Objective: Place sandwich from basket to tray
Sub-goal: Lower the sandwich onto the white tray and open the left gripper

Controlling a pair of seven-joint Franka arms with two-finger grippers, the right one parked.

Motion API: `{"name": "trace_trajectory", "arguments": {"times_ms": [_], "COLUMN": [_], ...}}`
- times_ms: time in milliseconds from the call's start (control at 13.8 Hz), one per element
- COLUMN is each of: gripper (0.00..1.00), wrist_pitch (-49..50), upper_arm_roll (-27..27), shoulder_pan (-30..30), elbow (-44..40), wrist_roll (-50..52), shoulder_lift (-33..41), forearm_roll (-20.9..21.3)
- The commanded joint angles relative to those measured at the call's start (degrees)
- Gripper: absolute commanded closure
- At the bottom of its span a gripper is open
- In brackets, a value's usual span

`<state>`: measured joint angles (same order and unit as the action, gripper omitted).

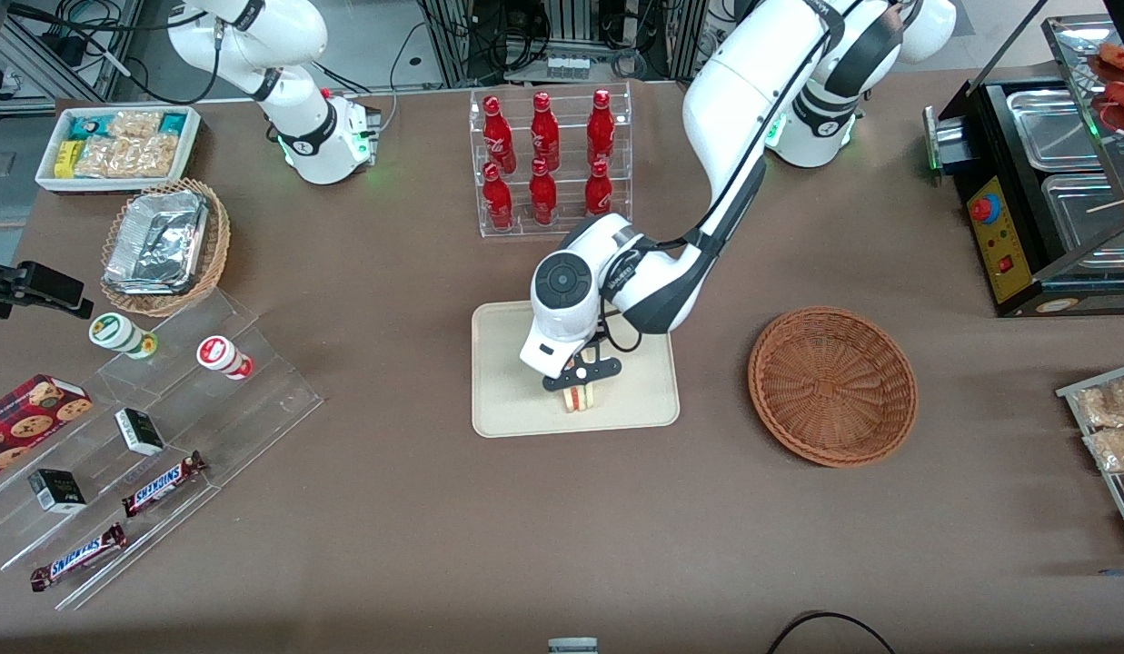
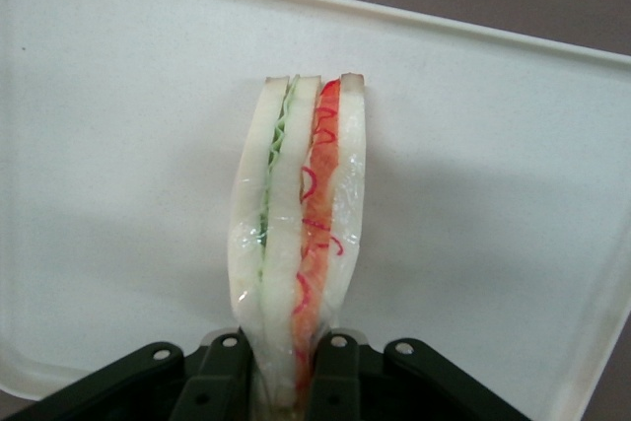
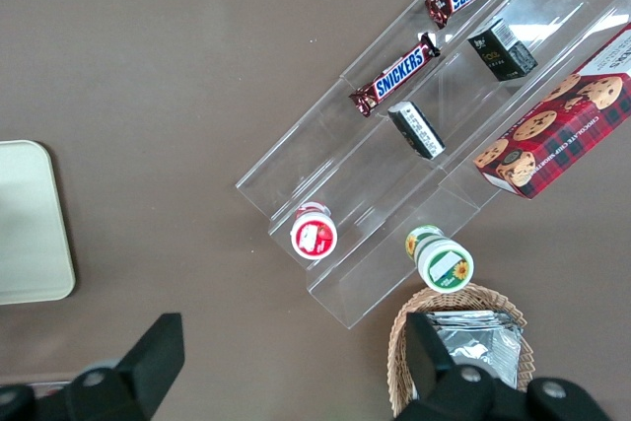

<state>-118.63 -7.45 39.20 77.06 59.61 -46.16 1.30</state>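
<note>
The sandwich [image 1: 577, 397] [image 2: 299, 234], a wrapped wedge of pale bread with green and red-pink filling stripes, stands on edge over the beige tray [image 1: 507, 404] [image 2: 118, 194], near the tray's front rim. My left gripper [image 1: 580, 386] [image 2: 288, 372] hangs above the tray and is shut on the sandwich, a black finger pressing each bread face. Whether the sandwich touches the tray floor I cannot tell. The reddish-brown wicker basket [image 1: 832, 384] lies beside the tray toward the working arm's end of the table, with nothing in it.
A clear rack of red bottles [image 1: 548, 163] stands farther from the camera than the tray. Toward the parked arm's end lie clear steps with snacks [image 1: 153, 454], a tan basket of foil containers [image 1: 166, 245] and a white snack bin [image 1: 116, 145]. A black food warmer [image 1: 1043, 182] stands at the working arm's end.
</note>
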Motion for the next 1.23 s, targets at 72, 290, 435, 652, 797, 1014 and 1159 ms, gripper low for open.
{"name": "trace_trajectory", "arguments": {"times_ms": [72, 290, 435, 652, 797, 1014, 1159], "gripper": [0.79, 0.0, 0.0, 0.0, 0.0, 0.0, 0.0], "wrist_pitch": [0.59, 0.68, 0.94, 2.35, 3.49, 5.25, 8.49], "upper_arm_roll": [0.86, 0.86, 0.95, 0.95, 1.39, 2.35, 5.15], "shoulder_pan": [0.96, 0.96, 0.79, 0.0, -0.79, -1.85, -2.46], "elbow": [-1.83, -2.35, -2.88, -3.76, -3.94, -3.76, -3.5], "wrist_roll": [2.0, 2.79, 2.7, 2.35, 1.65, -2.55, -3.88], "shoulder_lift": [-1.48, -1.04, 0.27, 3.87, 5.89, 8.35, 10.37], "forearm_roll": [0.89, 0.89, 0.98, 0.98, 0.98, 2.64, 2.83]}}
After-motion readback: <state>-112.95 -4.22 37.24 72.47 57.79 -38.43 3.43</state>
